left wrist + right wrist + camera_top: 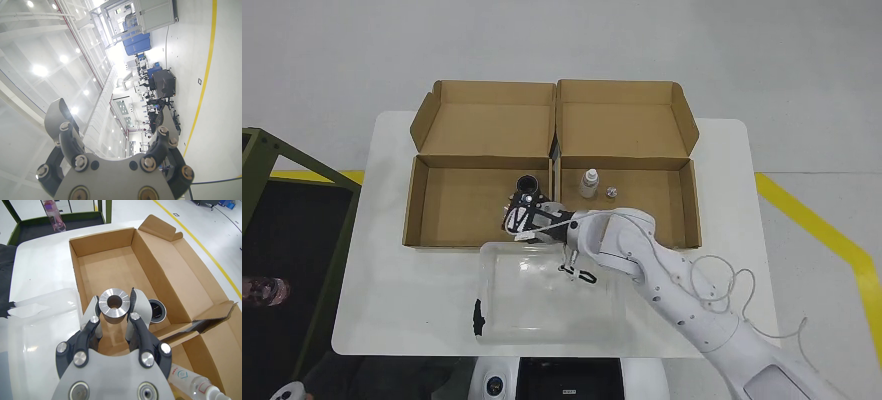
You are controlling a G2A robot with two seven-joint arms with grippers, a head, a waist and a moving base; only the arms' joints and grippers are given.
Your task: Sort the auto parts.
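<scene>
Above the floor of the first of two open cardboard boxes (457, 205), the right gripper (114, 303) was clenched on one steel bushing (115, 316), a short machined cylinder with a round bore. It sat just beside one black linear bearing (157, 311). Top view added the second box (652, 205) holding one bottle (589, 181) and one small metal part (610, 190); left wrist view showed the left gripper (111, 108) released, facing a ceiling (37, 47).

No words or numbers are clear enough to read | clear bottle (194, 381): white label with small red letters and a blue shield drawing, too blurry | blue cabinets (137, 42): a white mark, too small | black ring part (157, 311): tiny pale marks inside, cannot tell
</scene>
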